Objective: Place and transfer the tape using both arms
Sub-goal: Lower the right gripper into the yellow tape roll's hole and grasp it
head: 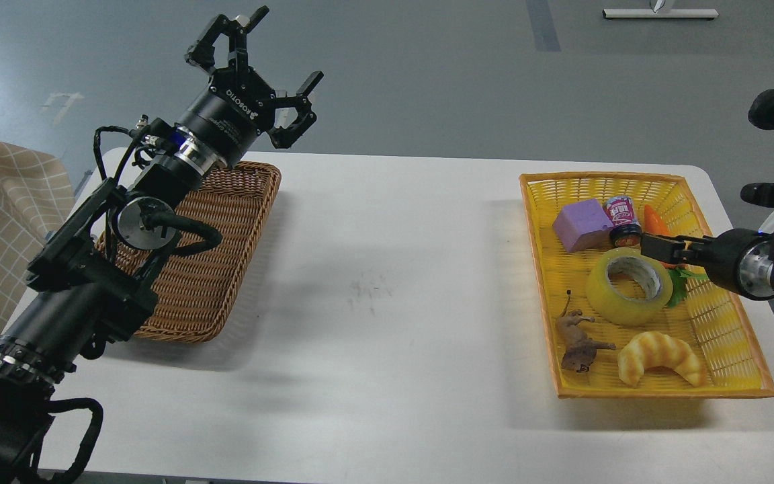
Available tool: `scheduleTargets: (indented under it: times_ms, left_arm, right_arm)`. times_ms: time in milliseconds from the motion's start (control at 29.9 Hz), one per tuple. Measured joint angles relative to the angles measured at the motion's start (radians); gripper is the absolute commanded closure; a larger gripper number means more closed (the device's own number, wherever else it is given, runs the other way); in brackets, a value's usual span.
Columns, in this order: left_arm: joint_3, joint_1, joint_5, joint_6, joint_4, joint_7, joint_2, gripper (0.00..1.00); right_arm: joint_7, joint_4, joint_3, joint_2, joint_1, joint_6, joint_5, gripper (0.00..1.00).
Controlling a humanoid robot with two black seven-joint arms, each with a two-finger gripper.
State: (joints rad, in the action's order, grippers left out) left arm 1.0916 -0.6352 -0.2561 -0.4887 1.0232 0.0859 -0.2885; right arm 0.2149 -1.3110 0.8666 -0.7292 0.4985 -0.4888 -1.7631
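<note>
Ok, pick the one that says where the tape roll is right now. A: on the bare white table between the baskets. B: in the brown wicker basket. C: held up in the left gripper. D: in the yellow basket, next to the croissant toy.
D: the tape lies in the yellow basket just above the croissant toy, with the right gripper at its rim; the left gripper is raised and empty.
</note>
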Motion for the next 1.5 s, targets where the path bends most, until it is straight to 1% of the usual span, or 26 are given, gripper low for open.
scheduleTargets:
  times_ms: [267, 501, 568, 602, 669, 735, 836, 903, 1070, 1170, 1437, 1504]
  left_arm:
    - [-0.001, 0.0, 0.0, 0.0, 0.0, 0.001, 0.0, 0.02]
    - [-0.001, 0.001, 0.0, 0.0, 0.0, 0.002, 0.001, 0.02]
    - [-0.001, 0.002, 0.0, 0.0, 0.0, 0.002, 0.001, 0.02]
    - [0.0, 0.002, 0.001, 0.0, 0.0, 0.002, 0.001, 0.02]
    - [0.0, 0.003, 0.001, 0.0, 0.0, 0.002, 0.0, 0.02]
    - [0.001, 0.003, 0.001, 0.0, 0.0, 0.002, 0.0, 0.02]
    - [0.001, 0.003, 0.001, 0.0, 0.0, 0.002, 0.0, 0.02]
    - [0.001, 0.003, 0.001, 0.0, 0.0, 0.002, 0.0, 0.02]
    - [0.0, 0.003, 0.001, 0.0, -0.001, 0.002, 0.0, 0.02]
    - [-0.001, 0.003, 0.001, 0.0, -0.001, 0.002, 0.0, 0.02]
    - [0.0, 0.003, 0.001, 0.0, -0.001, 0.002, 0.0, 0.02]
    - [0.0, 0.004, 0.001, 0.0, -0.001, 0.002, -0.001, 0.02]
  right_arm:
    - [-0.001, 0.003, -0.001, -0.002, -0.027, 0.0, -0.005, 0.05]
    - [-0.004, 0.01, -0.002, 0.002, -0.064, 0.0, -0.056, 0.08]
    - [-0.005, 0.011, -0.002, 0.006, -0.068, 0.0, -0.059, 0.14]
    - [-0.005, 0.012, -0.002, 0.008, -0.068, 0.0, -0.06, 0.19]
    - [-0.007, 0.012, -0.002, 0.01, -0.069, 0.0, -0.06, 0.21]
    - [-0.009, 0.012, -0.002, 0.013, -0.069, 0.0, -0.06, 0.25]
    - [-0.01, 0.012, -0.003, 0.018, -0.069, 0.0, -0.06, 0.27]
    - [-0.011, 0.011, -0.007, 0.02, -0.069, 0.0, -0.059, 0.33]
    - [-0.012, 0.013, -0.016, 0.024, -0.067, 0.0, -0.058, 0.34]
    - [-0.012, 0.014, -0.017, 0.031, -0.067, 0.0, -0.058, 0.38]
    - [-0.012, 0.022, -0.04, 0.039, -0.063, 0.0, -0.056, 0.42]
    - [-0.012, 0.028, -0.041, 0.043, -0.062, 0.0, -0.056, 0.47]
